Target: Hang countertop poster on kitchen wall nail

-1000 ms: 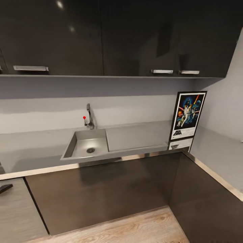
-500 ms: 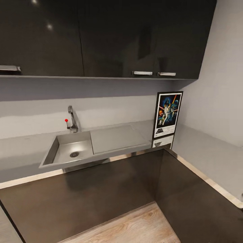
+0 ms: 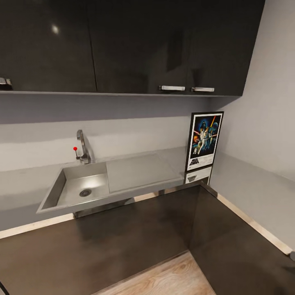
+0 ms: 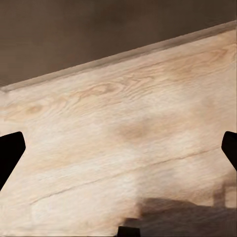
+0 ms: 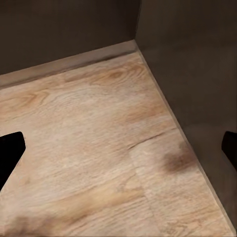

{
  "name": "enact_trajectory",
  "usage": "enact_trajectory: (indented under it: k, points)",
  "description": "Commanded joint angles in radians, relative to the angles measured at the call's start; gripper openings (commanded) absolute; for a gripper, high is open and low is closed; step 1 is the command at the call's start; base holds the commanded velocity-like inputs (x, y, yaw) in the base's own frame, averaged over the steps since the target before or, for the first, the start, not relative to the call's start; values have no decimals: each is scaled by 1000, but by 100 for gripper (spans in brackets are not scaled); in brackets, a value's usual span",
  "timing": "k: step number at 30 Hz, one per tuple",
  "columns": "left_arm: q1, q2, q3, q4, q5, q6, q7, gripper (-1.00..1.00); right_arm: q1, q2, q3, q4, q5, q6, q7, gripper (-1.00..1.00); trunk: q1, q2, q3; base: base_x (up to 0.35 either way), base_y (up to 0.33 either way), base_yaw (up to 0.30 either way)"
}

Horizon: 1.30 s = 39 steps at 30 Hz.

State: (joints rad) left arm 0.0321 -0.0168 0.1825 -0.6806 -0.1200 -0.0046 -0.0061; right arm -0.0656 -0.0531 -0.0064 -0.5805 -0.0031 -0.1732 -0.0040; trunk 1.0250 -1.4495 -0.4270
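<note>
Standing upright in the countertop (image 3: 246, 184) corner right of the sink (image 3: 76, 186), the poster (image 3: 204, 141) is left ungrasped, both grippers (image 4: 118, 148) (image 5: 118, 148) spread above wood flooring (image 5: 89, 148), presumably for approach.

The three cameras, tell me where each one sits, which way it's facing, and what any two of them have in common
Head view: on the robot's head, looking forward and down at the kitchen countertop corner, with the sink, the faucet and the poster standing upright against the wall.
Left wrist view: on the left arm, facing down at the wooden floor; dark tips of the left hand at both edges.
Right wrist view: on the right arm, facing down at the floor where two dark cabinet fronts meet; right hand tips at the edges.
Shared: both wrist views show the wooden floor and cabinet base.
</note>
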Motion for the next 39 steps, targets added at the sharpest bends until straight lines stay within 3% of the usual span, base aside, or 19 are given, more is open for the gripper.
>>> enact_trajectory:
  k: [1, 6, 8, 9, 11, 15, 16, 17, 19, 22, 25, 28, 31, 32, 36, 38, 39]
  points:
    - [0, 5, 34, 5, -1, -5, -10, 100, -1, 3, 1, -4, -1, -3, 0, 100, 0, -1, -1, 2, 0, 0]
    - [0, 21, 150, 96, 59, -78, -107, 100, -7, 26, 4, -95, -2, 1, 1, 100, 0, -1, -1, 0, 0, 0]
    - [0, 38, 196, 171, 79, -151, -161, 100, -9, 44, 7, -210, -3, 33, 1, 100, 0, -1, -1, 0, 0, 0]
    - [0, 56, 218, 221, 88, -192, -184, 100, -14, 66, 10, -328, -3, 139, 1, 100, 0, -1, -1, 0, 0, 0]
    - [0, 86, 235, 268, 99, -211, -193, 100, -26, 93, 11, -467, -3, 263, 2, 100, 0, -1, -1, 0, 0, 0]
    - [0, 119, 254, 325, 131, -223, -200, 100, -64, 121, 12, -610, -3, 361, 0, 100, 0, -1, -1, 0, 0, 0]
    - [0, 127, 260, 341, 151, -226, -202, 100, -120, 137, 12, -647, -2, 404, -1, 100, 0, -1, -1, 0, 0, 0]
    - [0, 132, 264, 352, 166, -229, -204, 100, -227, 152, 12, -666, -2, 483, -5, 100, 0, -1, -1, 0, 0, 0]
    - [0, 134, 265, 356, 170, -229, -214, 100, -297, 163, 12, -663, -1, 525, -34, 100, 0, -1, -1, 0, 0, 0]
    - [0, 135, 266, 359, 171, -229, -259, 100, -413, 178, 13, -623, -10, 578, -155, 100, 0, -1, -1, 0, 0, 0]
    - [0, 135, 267, 360, 172, -228, -283, 100, -509, 185, 16, -571, -53, 595, -254, 100, 0, -1, -1, 0, 0, 0]
    - [0, 135, 267, 369, 172, -228, -294, 100, -611, 190, 69, -515, -113, 604, -339, 100, 0, -1, -1, 0, 0, 0]
    - [0, 136, 267, 378, 172, -228, -297, 100, -669, 193, 126, -477, -133, 606, -413, 100, 0, -1, -1, 0, 0, 0]
    - [0, 136, 267, 381, 172, -227, -298, 100, -712, 207, 155, -434, -141, 605, -486, 100, 0, -1, -1, 0, 0, 0]
    - [0, 136, 267, 384, 172, -227, -299, 100, -753, 228, 177, -381, -154, 597, -629, 100, 0, -1, -1, 0, 0, 0]
    - [0, 136, 267, 384, 172, -227, -299, 100, -765, 228, 201, -365, -187, 573, -737, 100, 0, -1, -1, 0, 0, 0]
    - [0, 136, 267, 384, 172, -226, -299, 100, -773, 228, 324, -357, -285, 528, -967, 100, 0, -1, -1, 220, 0, 0]
